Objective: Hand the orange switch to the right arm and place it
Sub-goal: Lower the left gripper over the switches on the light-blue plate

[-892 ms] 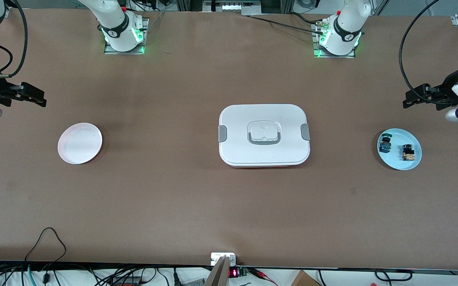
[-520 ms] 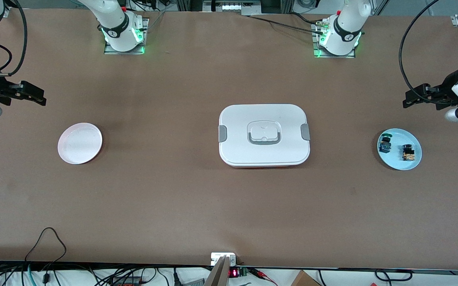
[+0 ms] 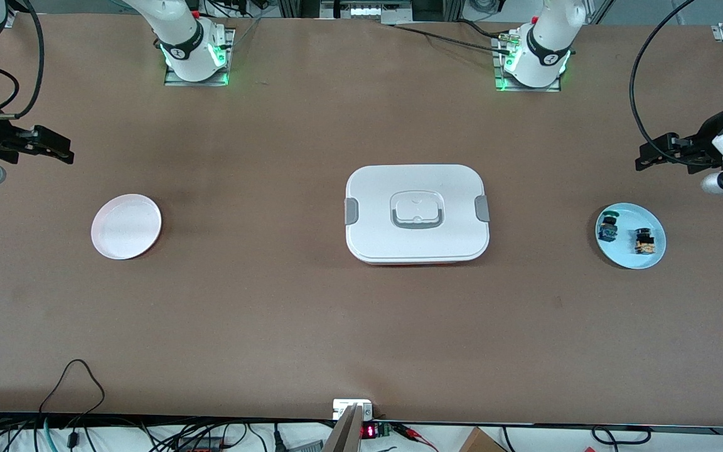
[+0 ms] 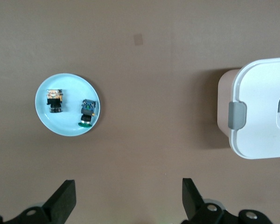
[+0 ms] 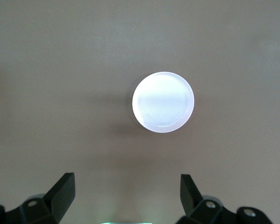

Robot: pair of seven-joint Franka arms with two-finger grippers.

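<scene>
The orange switch point(image 3: 644, 242), black head on an orange-tan body, lies on a light blue plate point(image 3: 631, 258) toward the left arm's end of the table, beside a green-headed blue switch point(image 3: 607, 228). Both show in the left wrist view, orange switch point(image 4: 54, 99) and green switch point(image 4: 87, 112), on the blue plate point(image 4: 65, 128). My left gripper point(image 3: 649, 157) hangs open and empty above the table, up from the plate; in its wrist view point(image 4: 129, 200) the jaws stand wide apart. My right gripper point(image 3: 59, 152) is open and empty, high over the table near a white plate point(image 3: 126, 226).
A white lidded box point(image 3: 417, 213) with grey latches sits mid-table, also in the left wrist view point(image 4: 266, 107). The white plate is bare, seen in the right wrist view point(image 5: 163, 102). Cables lie along the table's near edge.
The right gripper has shifted slightly; the left arm has barely moved. Plates, switches and box stay put.
</scene>
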